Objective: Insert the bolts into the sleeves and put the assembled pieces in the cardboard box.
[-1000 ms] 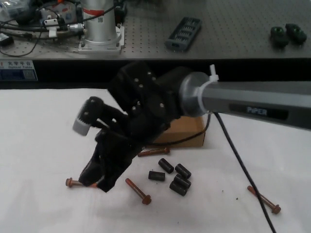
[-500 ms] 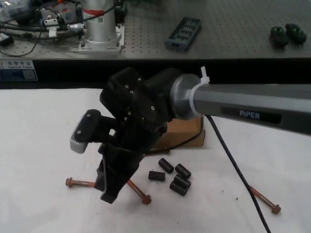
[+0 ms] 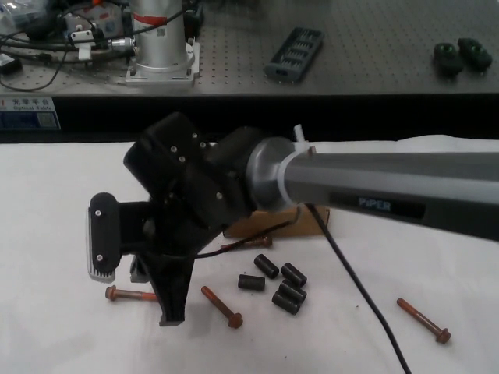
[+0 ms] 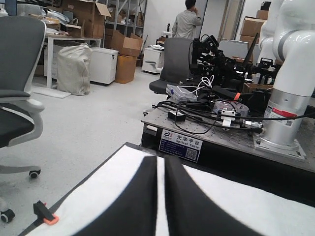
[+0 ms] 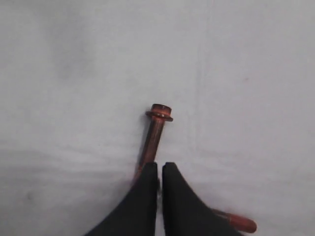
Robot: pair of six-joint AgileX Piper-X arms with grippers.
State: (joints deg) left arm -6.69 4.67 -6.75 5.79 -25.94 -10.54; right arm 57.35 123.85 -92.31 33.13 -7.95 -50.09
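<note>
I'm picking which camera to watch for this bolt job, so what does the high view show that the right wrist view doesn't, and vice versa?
High view extra: the cardboard box, five black sleeves, and a bolt lying off to the right. Right wrist view extra: a close look at the right pincer, its tips nearly touching, at the shank of one bolt. Shared: the right pincer, that bolt, and the white cloth.
</note>
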